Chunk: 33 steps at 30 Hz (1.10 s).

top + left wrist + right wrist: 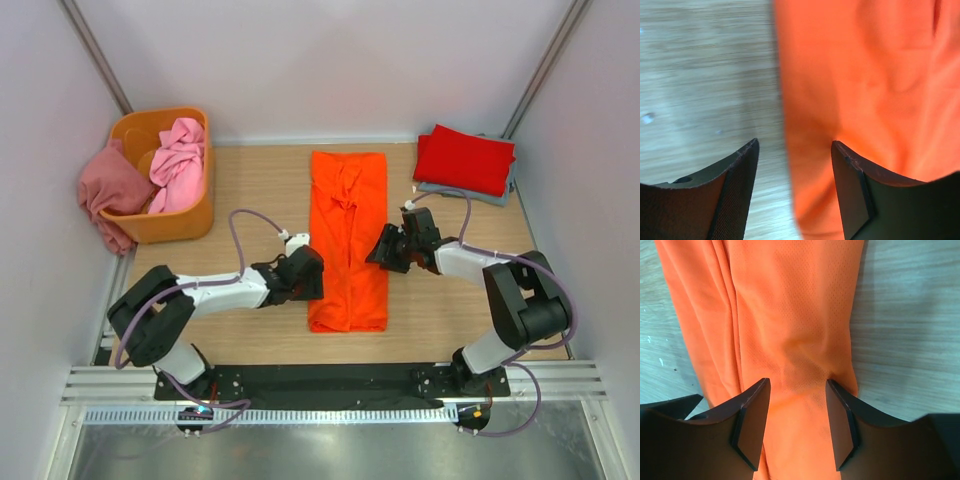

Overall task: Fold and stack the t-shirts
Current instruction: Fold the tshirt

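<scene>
Left wrist view is showing the left gripper point(795, 145) with its jaws standing spread. The left edge of the orange shirt point(865, 100) is running up through the gap between them. One finger is sitting over bare wood and the other over the cloth, and neither is pinching anything.

On the right wrist view the right gripper point(797, 382) is also holding its jaws apart. Both fingers are hanging over the orange shirt close to its right edge. The cloth is puckering slightly in the gap, but nothing is being gripped.

From the top external view, the orange shirt is lying flat on the table point(250, 330) as a long, narrow strip, folded lengthwise. It is running straight away from the arms, with a few creases showing toward its far end. The left gripper is sitting at the shirt's left edge, toward the near end. The right gripper is sitting at its right edge, about halfway along.

Far right of the orange shirt, well apart from it, a folded red shirt point(465, 158) is resting on top of a grey-blue shirt point(495, 192). Far left of the orange shirt, a tub point(180, 225) is standing upright. A pink shirt point(178, 165) is spilling out of the tub's top, and a dusty rose shirt point(110, 190) is draping over the tub's wall on the side away from the orange shirt.
</scene>
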{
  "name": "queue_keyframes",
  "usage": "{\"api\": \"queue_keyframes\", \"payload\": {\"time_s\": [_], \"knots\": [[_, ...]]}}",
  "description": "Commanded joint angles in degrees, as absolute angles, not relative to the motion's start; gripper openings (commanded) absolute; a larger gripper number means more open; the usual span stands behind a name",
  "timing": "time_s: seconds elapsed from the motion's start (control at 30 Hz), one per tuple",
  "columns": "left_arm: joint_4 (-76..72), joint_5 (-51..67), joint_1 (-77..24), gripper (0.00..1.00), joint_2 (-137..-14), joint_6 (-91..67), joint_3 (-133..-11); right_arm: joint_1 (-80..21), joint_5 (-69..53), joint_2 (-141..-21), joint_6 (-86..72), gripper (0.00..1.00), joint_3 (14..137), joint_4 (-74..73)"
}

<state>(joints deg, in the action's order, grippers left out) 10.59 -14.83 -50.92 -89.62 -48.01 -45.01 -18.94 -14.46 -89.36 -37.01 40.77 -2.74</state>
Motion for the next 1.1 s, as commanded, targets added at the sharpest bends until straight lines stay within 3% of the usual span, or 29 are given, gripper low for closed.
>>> {"api": "queue_keyframes", "payload": {"time_s": [0.0, 0.27, 0.57, 0.77, 1.07], "knots": [[21.34, -21.17, -50.62, 0.62, -87.46, -48.25, -42.28, -18.37, -11.60, -92.81, -34.72, 0.55, 39.72, -5.36], [28.21, -21.45, -50.62, 0.75, -79.02, -47.55, -43.15, -19.42, -17.40, -91.50, -33.31, 0.56, 41.65, -7.72], [23.48, -11.96, -51.06, 0.75, -71.46, -52.47, -40.35, -23.11, -8.89, -73.67, -30.59, 0.61, 43.69, -23.00], [16.09, -8.27, -51.06, 0.72, -74.96, -55.98, -37.62, -23.20, -8.88, -61.81, -32.60, 0.62, 38.69, -28.47], [11.34, -4.75, -52.56, 0.71, -80.42, -58.71, -35.69, -24.17, -12.04, -58.18, -36.38, 0.65, 29.01, -25.32]]}}
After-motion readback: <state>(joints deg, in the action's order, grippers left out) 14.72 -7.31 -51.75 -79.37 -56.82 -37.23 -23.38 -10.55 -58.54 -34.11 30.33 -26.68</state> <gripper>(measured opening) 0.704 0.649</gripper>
